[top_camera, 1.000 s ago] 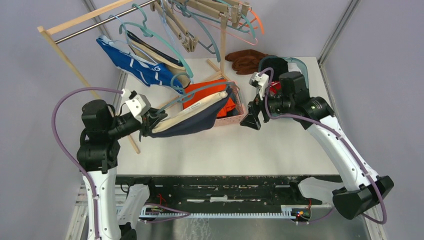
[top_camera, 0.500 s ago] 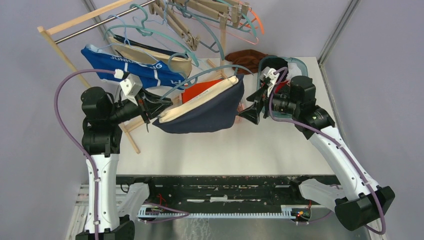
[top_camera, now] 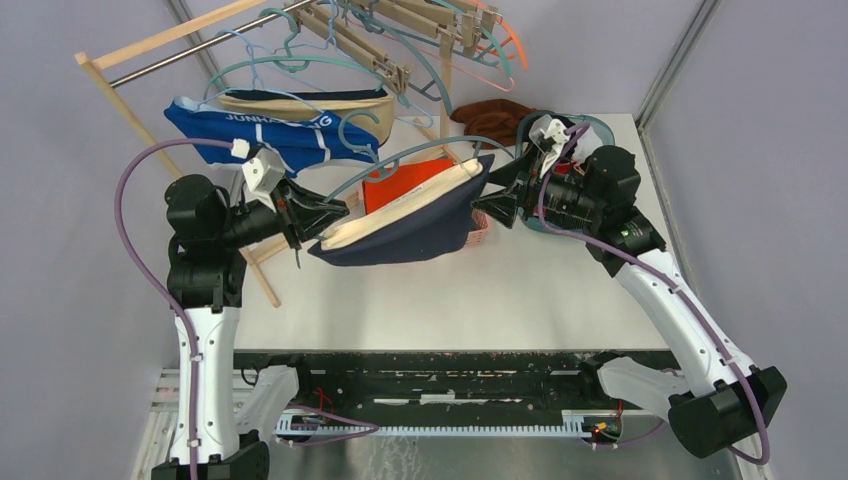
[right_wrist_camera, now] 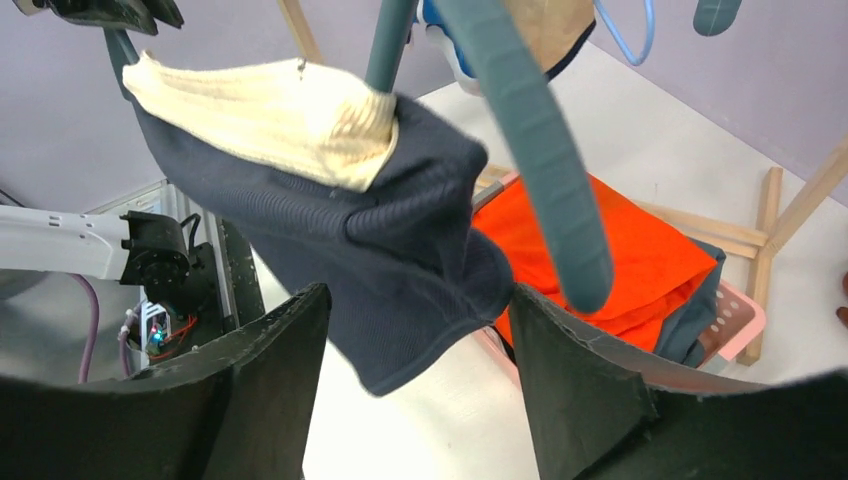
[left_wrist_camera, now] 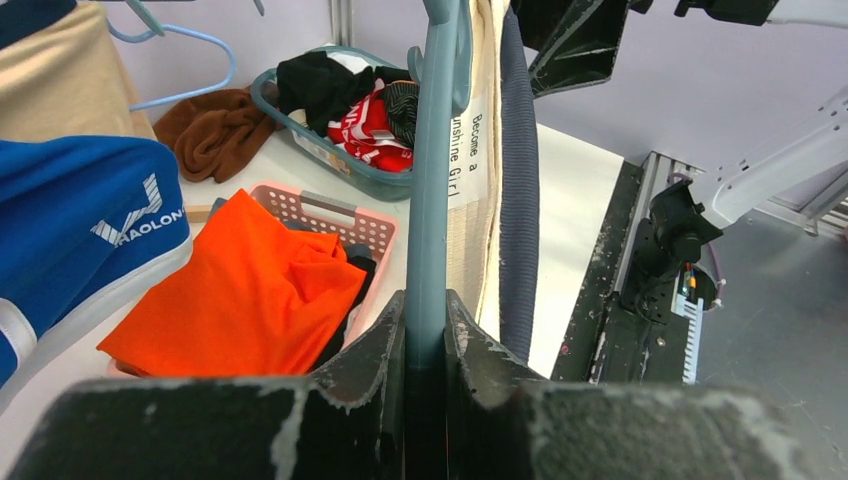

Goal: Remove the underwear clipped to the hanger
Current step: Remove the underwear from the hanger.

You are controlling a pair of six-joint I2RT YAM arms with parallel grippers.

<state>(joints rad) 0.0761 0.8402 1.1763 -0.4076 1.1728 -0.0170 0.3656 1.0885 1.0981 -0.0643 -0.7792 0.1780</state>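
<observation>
The left tool (left_wrist_camera: 425,310) is clamped tight on one end of a teal hanger (left_wrist_camera: 432,180), holding it up in the air over the desk (top_camera: 560,290). The navy underwear (top_camera: 410,232), with its cream waistband, hangs from that hanger, stretched between the two arms and clear of the desk. The right tool (right_wrist_camera: 418,295) stands wide open with one finger on either side of the lower corner of the navy underwear; it grips nothing. Further back, the royal blue briefs (top_camera: 260,135) and the beige briefs (top_camera: 300,103) hang on other hangers from the wooden rack (top_camera: 150,45). Beneath the raised hanger a pink basket (left_wrist_camera: 330,215) holds an orange garment (left_wrist_camera: 240,290).
</observation>
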